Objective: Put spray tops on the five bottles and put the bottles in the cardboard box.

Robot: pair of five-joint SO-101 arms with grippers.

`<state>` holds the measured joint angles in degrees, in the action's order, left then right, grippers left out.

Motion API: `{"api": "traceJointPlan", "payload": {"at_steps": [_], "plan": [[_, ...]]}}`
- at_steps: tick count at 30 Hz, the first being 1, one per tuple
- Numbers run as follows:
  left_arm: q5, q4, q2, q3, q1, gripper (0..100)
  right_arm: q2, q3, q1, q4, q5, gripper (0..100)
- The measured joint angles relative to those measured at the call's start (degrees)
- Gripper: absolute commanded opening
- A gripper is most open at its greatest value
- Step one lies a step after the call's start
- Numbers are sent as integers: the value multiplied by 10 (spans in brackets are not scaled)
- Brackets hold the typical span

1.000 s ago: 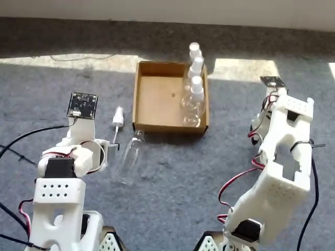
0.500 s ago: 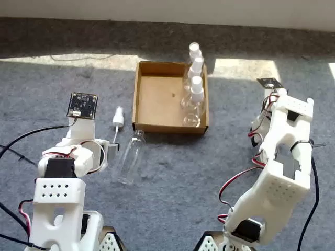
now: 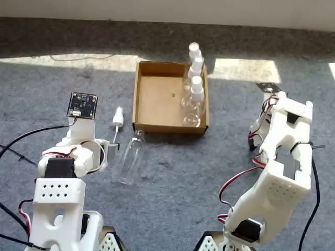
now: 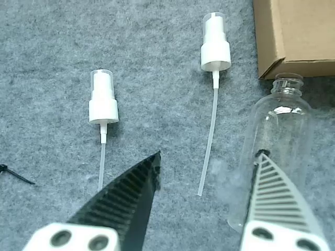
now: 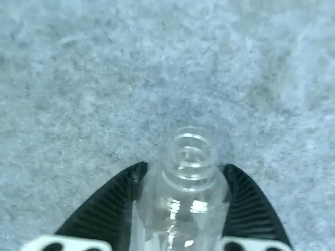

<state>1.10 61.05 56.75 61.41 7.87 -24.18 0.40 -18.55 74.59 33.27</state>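
The cardboard box (image 3: 157, 97) holds three clear bottles with white spray tops (image 3: 197, 86) along one wall. An uncapped clear bottle (image 3: 131, 154) lies on the carpet near the box's corner, also the lying bottle (image 4: 275, 136) in the left wrist view. My left gripper (image 4: 207, 175) is open just above the carpet, one finger (image 4: 264, 180) over that bottle. Two loose spray tops (image 4: 103, 102) (image 4: 215, 49) lie ahead of it; one spray top (image 3: 118, 116) shows from above. My right gripper (image 5: 186, 180) is shut on another uncapped bottle (image 5: 191, 151), neck pointing away over the carpet.
Grey carpet covers the whole work area. The box's corner (image 4: 293, 36) is close to the lying bottle's neck. A sunlit strip (image 3: 243, 68) and a pale wall run behind the box. The right arm (image 3: 282, 151) stands well clear of the box.
The right arm's wrist has shifted slightly; the left arm, the lying bottle and the box have not moved.
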Motion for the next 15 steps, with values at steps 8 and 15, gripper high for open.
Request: {"api": "traceJointPlan", "payload": {"at_steps": [8,15], "plan": [[0,0,0,0,0,263,0,1,-23,0,0,3],[14,0,23,-3,0,159,122,41,-39,-6,0,3]]}}
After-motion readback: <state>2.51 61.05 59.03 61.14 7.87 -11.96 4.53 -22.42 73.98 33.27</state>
